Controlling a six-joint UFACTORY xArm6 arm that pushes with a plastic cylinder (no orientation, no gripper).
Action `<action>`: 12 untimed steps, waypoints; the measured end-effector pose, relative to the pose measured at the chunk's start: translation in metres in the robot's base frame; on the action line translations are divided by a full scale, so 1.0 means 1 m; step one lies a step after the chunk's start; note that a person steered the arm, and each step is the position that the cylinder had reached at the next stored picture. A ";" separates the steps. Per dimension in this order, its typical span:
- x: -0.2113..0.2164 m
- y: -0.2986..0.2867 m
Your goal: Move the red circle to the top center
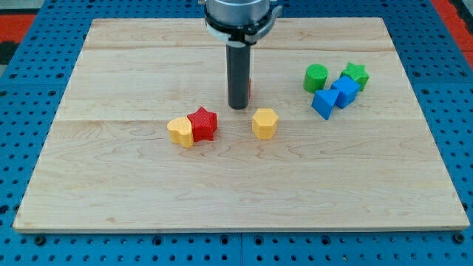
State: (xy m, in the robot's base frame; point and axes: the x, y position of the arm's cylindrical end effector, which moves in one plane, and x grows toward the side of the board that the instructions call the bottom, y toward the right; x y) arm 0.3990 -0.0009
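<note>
The red circle (250, 88) is almost wholly hidden behind my rod; only a thin red sliver shows at the rod's right edge, near the board's middle. My tip (237, 106) stands on the wooden board (133, 185), right in front of that sliver and seemingly against it. A yellow hexagon (264, 123) lies just below and right of the tip. A red star (202, 123) touches a yellow heart (180, 131) to the tip's lower left.
At the view's right sits a cluster: a green circle (315, 77), a green star (355, 74), and two blue blocks (344, 90) (323, 103). The board lies on a blue pegboard surface (22, 74).
</note>
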 end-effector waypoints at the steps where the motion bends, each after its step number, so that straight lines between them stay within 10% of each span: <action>1: -0.024 -0.002; 6: -0.042 -0.040; 9: -0.125 -0.039; 12: -0.119 0.030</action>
State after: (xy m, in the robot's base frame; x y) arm 0.2796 0.0289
